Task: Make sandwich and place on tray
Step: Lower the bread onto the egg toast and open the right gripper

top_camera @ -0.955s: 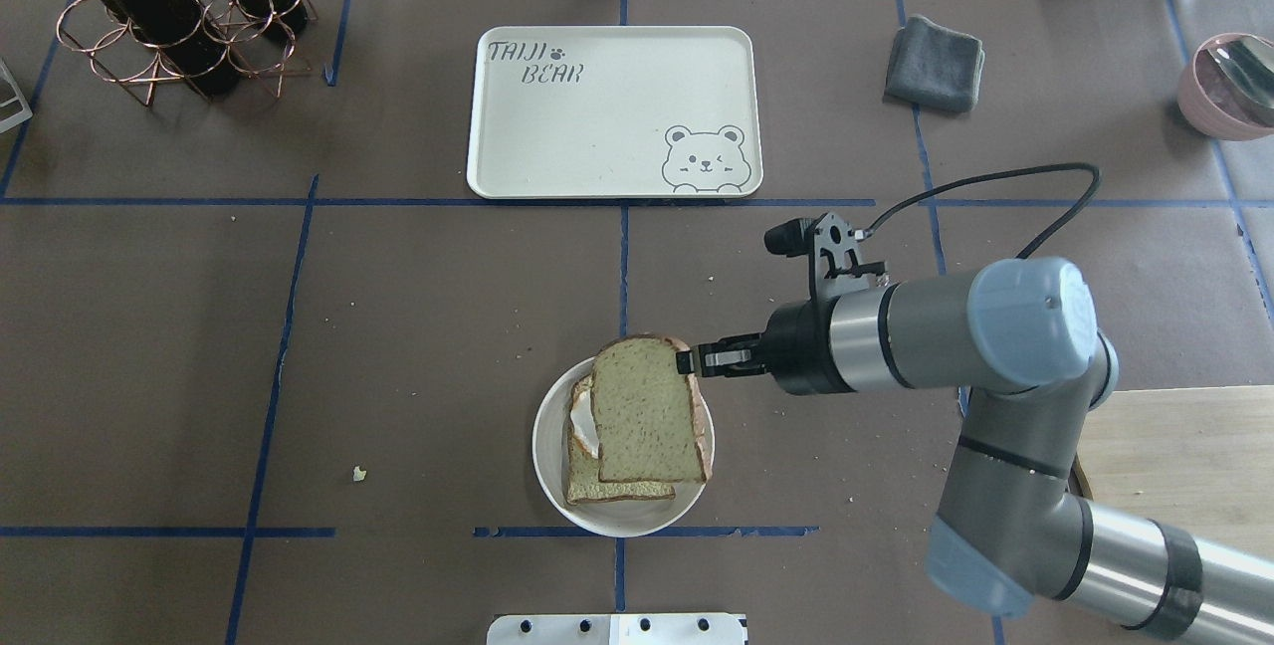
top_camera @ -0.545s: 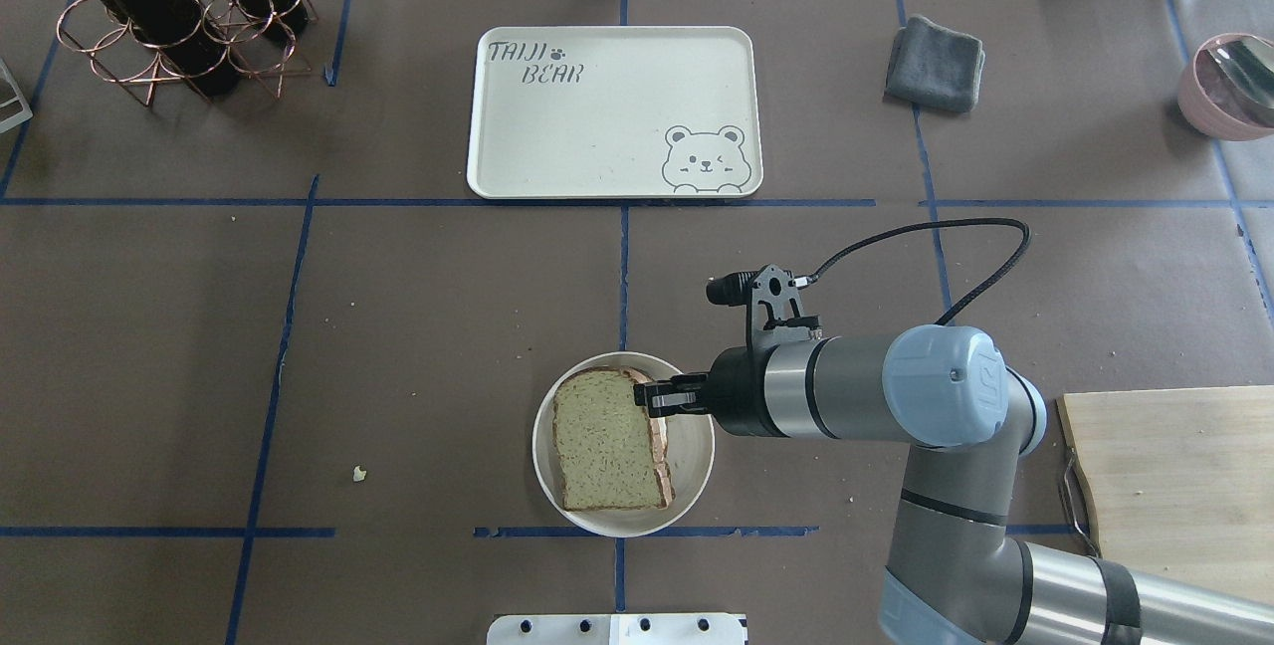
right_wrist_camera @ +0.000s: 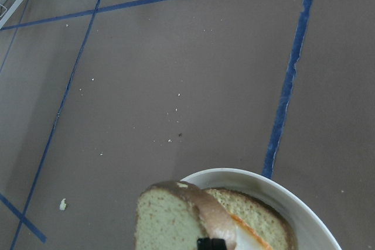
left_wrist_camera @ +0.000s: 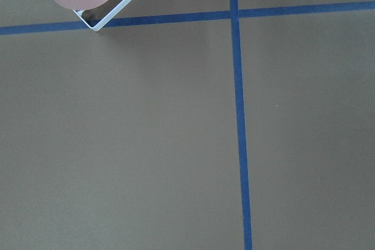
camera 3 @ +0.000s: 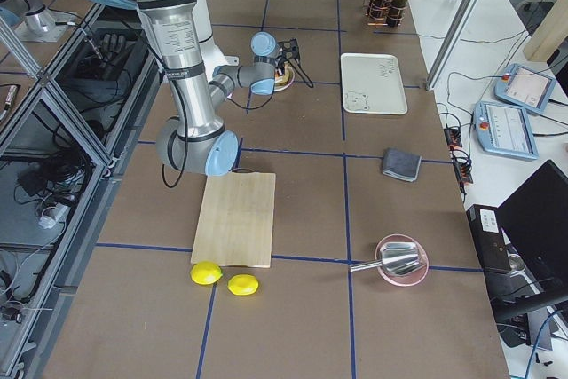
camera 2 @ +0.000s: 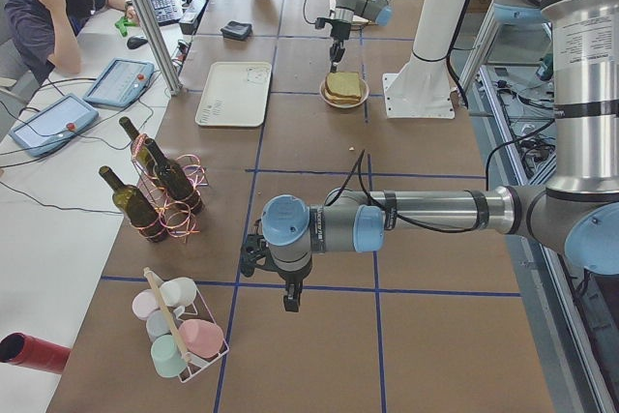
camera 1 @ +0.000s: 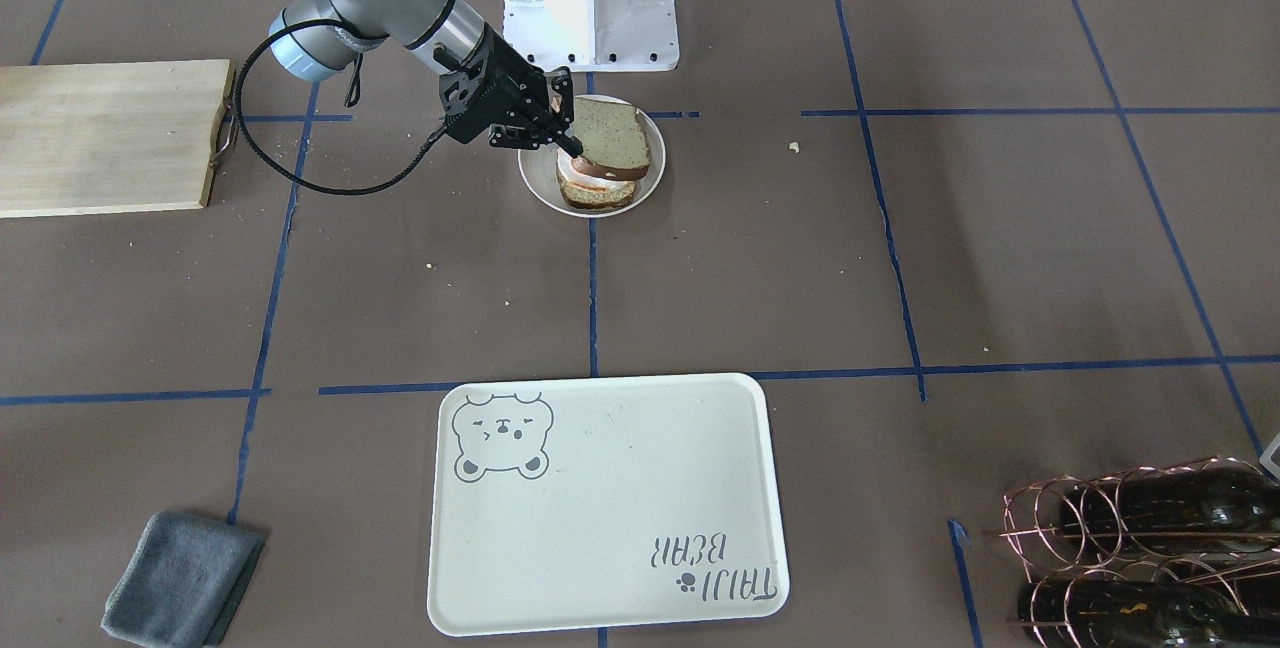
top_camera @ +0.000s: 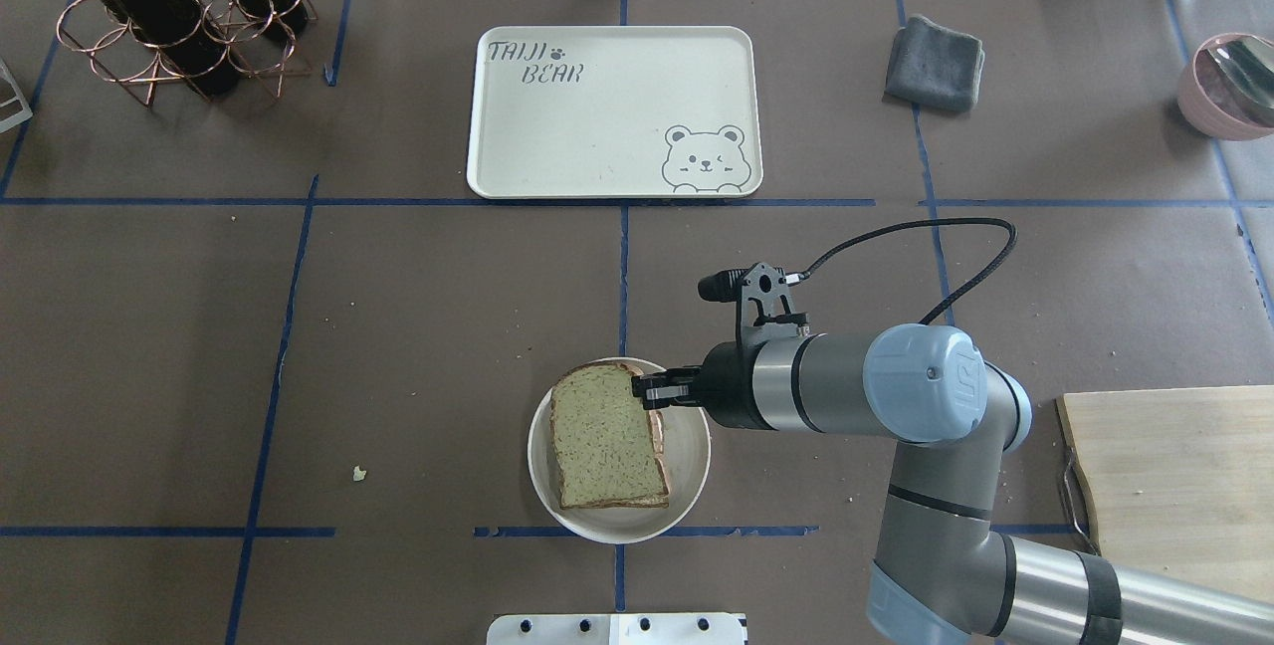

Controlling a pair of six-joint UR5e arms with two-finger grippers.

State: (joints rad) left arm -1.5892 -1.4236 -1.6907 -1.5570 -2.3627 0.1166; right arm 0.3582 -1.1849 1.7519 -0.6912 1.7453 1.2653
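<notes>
The top slice of bread (top_camera: 605, 436) has swung in from its skewed spot, away from the right arm. It now covers the lower slice (camera 1: 592, 196) and the egg (camera 1: 598, 184) on the round white plate (top_camera: 689, 461), so from overhead only one slice shows. The sandwich looks assembled. What is left, I judge, is setting it down fully and carrying it to the tray (top_camera: 607, 117), which has nothing on it yet and lies well apart across the desk (top_camera: 398, 326).

The right gripper (top_camera: 645, 389) comes in slanted from the side, its jaws pinching the corner of the top slice nearest the arm. In the front view that side sits slightly raised, so the slice seems not quite released.

The left gripper (camera 2: 290, 300) hangs over the desk far from the plate. Whether its jaws are spread I cannot tell.
</notes>
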